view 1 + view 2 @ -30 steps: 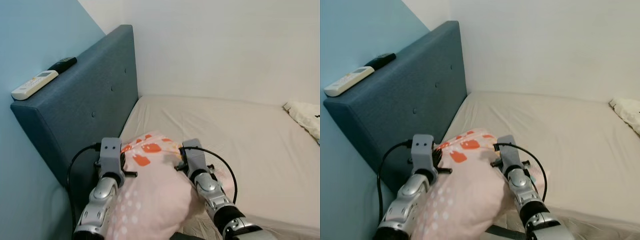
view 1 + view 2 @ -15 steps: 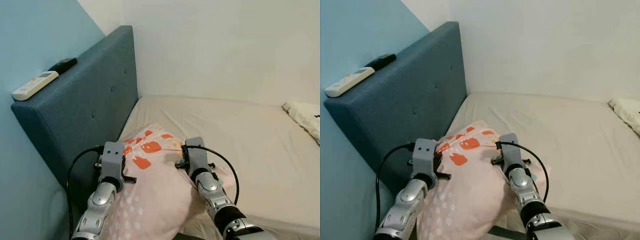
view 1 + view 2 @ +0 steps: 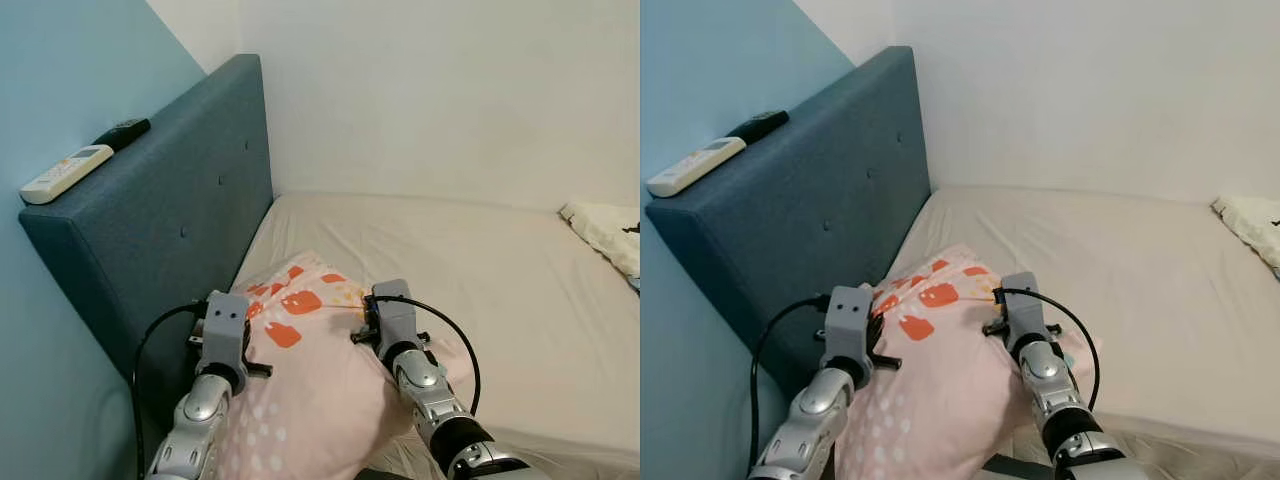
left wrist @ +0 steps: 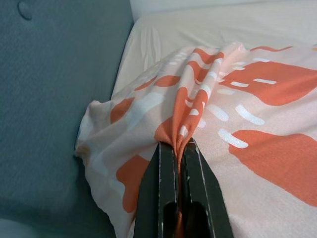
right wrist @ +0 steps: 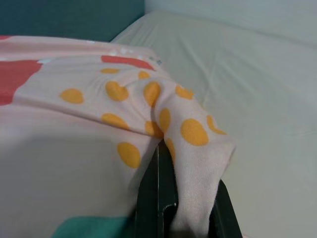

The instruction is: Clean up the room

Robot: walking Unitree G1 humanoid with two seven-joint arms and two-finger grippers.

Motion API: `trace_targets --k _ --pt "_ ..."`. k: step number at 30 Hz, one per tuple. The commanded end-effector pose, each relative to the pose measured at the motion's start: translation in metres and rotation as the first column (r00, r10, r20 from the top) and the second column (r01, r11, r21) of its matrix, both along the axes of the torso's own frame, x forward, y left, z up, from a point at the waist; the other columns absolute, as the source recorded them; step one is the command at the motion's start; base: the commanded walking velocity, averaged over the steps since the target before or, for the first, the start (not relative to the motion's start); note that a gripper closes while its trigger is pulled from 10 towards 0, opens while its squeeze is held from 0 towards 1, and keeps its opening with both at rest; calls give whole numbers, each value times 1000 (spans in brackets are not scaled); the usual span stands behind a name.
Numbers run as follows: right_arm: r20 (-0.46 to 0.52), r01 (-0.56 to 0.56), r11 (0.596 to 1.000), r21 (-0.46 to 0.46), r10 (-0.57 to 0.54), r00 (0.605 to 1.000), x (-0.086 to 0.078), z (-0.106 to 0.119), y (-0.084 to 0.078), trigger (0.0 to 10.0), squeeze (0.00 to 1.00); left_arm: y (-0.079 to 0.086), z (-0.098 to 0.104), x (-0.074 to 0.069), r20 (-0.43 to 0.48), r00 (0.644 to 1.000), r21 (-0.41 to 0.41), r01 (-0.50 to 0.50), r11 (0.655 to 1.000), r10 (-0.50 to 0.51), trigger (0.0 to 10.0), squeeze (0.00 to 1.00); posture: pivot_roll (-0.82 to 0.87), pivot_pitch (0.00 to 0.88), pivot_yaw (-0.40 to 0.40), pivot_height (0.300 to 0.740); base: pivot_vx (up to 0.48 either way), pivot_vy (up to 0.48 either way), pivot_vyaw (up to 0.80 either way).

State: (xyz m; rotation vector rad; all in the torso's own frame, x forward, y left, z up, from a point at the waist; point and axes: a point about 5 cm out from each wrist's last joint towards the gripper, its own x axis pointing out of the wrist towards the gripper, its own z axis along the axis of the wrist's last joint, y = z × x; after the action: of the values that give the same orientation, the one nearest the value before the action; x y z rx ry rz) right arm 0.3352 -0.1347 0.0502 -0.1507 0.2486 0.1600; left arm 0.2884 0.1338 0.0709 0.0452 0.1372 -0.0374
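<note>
Pink pillow (image 3: 310,390) with orange patches, held over the near edge of the bed (image 3: 500,260), beside the blue headboard (image 3: 150,230). Left gripper (image 4: 179,148) pinched tight on a fold of its fabric; right gripper (image 5: 166,148) clamped on a dotted corner. 2 remotes on the headboard top: white remote (image 3: 66,172), black remote (image 3: 122,132).

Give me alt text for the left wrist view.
The left gripper pinches a fold of a pale pink pillow with orange blocks and white dashes. The pillow is held up in front of a beige bed sheet, beside a teal padded headboard.
</note>
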Motion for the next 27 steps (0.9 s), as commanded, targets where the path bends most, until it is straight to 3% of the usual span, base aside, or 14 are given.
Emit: trace_targets --k 1,7,19,27 --pt "-33 35 999 18 -35 999 -2 -4 -10 10000 0 21 3 -1 21 995 6 -95 995 95 10000 0 -77 0 4 740 0 0 0" --pt "-62 -30 999 20 31 998 -5 -9 -4 10000 0 26 -5 -12 -2 991 -13 -132 991 132 10000 0 -72 0 -20 740 0 0 0" --pt "-65 -34 999 38 36 997 -4 -7 -5 10000 0 22 1 -12 24 995 -38 -93 995 94 10000 0 -61 0 -7 740 0 0 0" --pt "-68 -33 999 41 36 997 -6 -9 -5 10000 0 23 4 -12 45 995 -63 -81 995 84 10000 0 -59 0 -9 740 334 0 0"
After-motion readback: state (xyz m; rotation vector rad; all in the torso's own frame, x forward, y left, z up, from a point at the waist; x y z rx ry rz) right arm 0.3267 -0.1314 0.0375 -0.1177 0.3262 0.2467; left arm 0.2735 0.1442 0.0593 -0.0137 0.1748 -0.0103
